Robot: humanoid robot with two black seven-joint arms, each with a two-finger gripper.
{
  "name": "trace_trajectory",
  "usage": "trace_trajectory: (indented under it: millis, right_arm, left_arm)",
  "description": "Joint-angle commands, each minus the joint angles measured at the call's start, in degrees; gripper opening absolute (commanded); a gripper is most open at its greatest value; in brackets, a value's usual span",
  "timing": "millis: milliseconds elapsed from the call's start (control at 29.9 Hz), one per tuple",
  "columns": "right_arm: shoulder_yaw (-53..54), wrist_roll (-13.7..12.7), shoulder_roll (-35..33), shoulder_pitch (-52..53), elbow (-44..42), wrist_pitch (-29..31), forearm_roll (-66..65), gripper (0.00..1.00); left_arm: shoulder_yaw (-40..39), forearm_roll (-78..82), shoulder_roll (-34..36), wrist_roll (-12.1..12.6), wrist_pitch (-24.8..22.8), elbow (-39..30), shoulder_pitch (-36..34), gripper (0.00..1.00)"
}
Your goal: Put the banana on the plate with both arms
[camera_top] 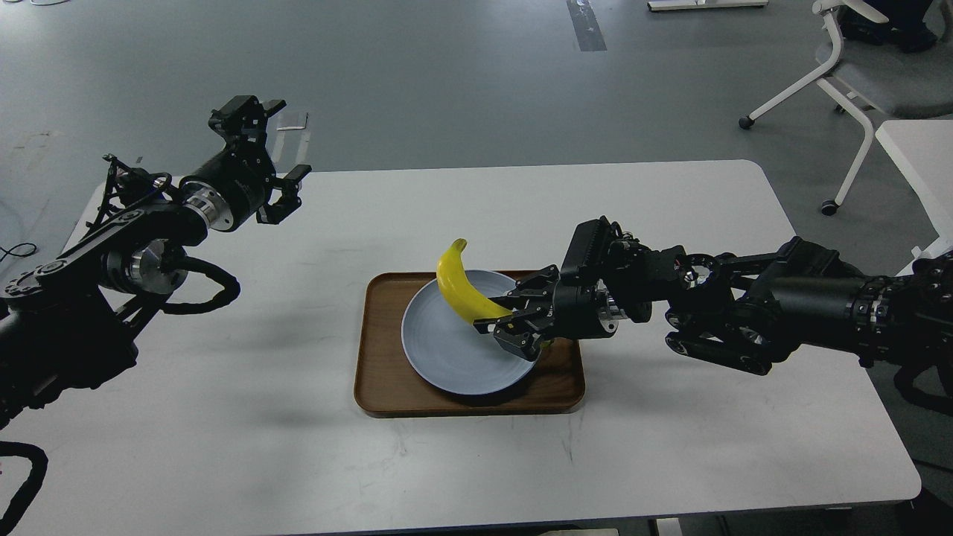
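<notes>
The yellow banana [458, 283] is held over the pale blue-grey plate [439, 350], its greenish stem up and to the left. My right gripper [514, 321] is shut on the banana's lower end, above the plate's right side. The plate sits on a brown wooden tray [372, 387] at the table's middle. My left gripper [262, 165] is open and empty, raised above the table's far left corner, well away from the plate.
The white table [670, 432] carries only the tray and plate. A white office chair [856, 82] stands on the grey floor at the back right. Another white table edge [919, 156] shows at the far right.
</notes>
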Motion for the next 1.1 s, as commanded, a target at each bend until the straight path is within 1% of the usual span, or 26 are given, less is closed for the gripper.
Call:
trace_trajectory:
  millis: [0,33,134,334,401,435,468,535,568,602,669,702,736,769,802,869,903,970,1070]
  right_arm:
    - [0.32,0.00,0.18,-1.60,-0.66,-0.82,0.82,0.82]
    - [0.67,0.00,0.35,-2.21,-0.84,-1.43,2.56,1.00]
    - [0.67,0.00,0.97,-2.57,-0.84,-3.10,7.75,1.00]
    - [1.72,0.00,1.23,-2.31,-1.98,-4.33,8.82,1.00]
    - [6.80,0.00,0.97,-2.31,-3.55,-4.86,9.43,1.00]
    - [6.83,0.00,0.97,-2.31,-3.56,-4.86,9.44,1.00]
    - [10.31,0.00,0.88,-2.22,-4.61,-4.69,11.00,1.00]
    - [17.95,0.00,0.80,-1.70,-5.41,-4.07,19.58,1.00]
    - [19.73,0.00,0.79,-1.52,-5.41,-3.90,22.94,1.00]
    - [22.62,0.00,0.79,-1.08,-5.32,-3.55,30.80,1.00]
    - [25.10,-2.23,0.71,-0.55,-5.14,-3.28,38.93,1.00]
    - [27.72,-3.81,0.62,-0.20,-5.14,-2.76,46.71,0.99]
    - [29.31,-4.35,0.45,-0.11,-4.97,-2.41,50.62,0.98]
    - [32.29,-4.96,-0.34,-0.20,-4.36,-0.66,58.57,0.98]
    - [35.19,-5.75,-1.57,-0.63,-4.35,2.57,65.79,0.98]
    - [38.10,-7.68,-2.80,-1.16,-4.26,6.28,72.07,0.98]
    - [40.64,-9.96,-3.85,-1.69,-4.61,9.95,76.97,0.98]
    - [44.16,-12.60,-5.00,-3.53,-5.58,13.31,81.40,0.99]
    - [47.51,-15.33,-6.41,-5.82,-6.20,17.36,82.82,1.00]
  left_arm:
    - [-0.01,0.00,0.04,-0.02,-0.01,0.08,0.02,0.98]
    - [-0.09,0.00,-0.13,-0.11,-0.01,0.25,-0.07,0.98]
    - [-0.09,0.00,-0.83,-0.19,-0.45,0.43,-0.16,0.98]
    - [-0.09,-0.09,-1.01,-0.11,-0.54,0.43,-0.16,0.98]
    - [-0.09,-0.09,-1.18,-0.19,-0.54,0.43,-0.24,0.98]
    - [-0.09,-0.09,-1.19,-0.19,-0.54,0.43,-0.24,0.98]
    - [-0.09,-0.09,-1.19,-0.19,-0.62,0.43,-0.24,0.98]
    - [-0.09,-0.09,-1.19,-0.19,-0.62,0.34,-0.24,0.98]
    - [-0.09,-0.09,-1.19,-0.28,-0.62,0.34,-0.24,0.98]
    - [-0.18,-0.09,-1.36,-0.28,-0.62,0.34,-0.24,0.98]
    - [-0.18,-0.09,-1.71,-0.28,-0.71,0.25,-0.33,0.98]
    - [-0.62,-0.17,-1.97,-0.28,-0.71,0.08,-0.33,0.98]
    - [-0.80,-0.26,-1.98,-0.28,-0.80,-0.10,-0.33,0.98]
    - [-0.97,-0.70,-1.98,-0.28,-1.15,-0.27,-0.25,0.98]
    - [-1.06,-1.05,-1.98,-0.28,-2.28,-0.36,-0.24,0.98]
    - [-1.32,-1.40,-2.06,-0.28,-3.87,-0.27,-0.16,0.98]
    - [-2.02,-2.28,-2.15,-0.28,-5.27,-0.27,0.02,0.98]
    - [-3.43,-3.51,-2.15,-0.28,-7.47,-0.36,1.41,0.98]
    - [-5.01,-3.69,-2.06,-0.28,-10.11,-0.36,3.18,0.98]
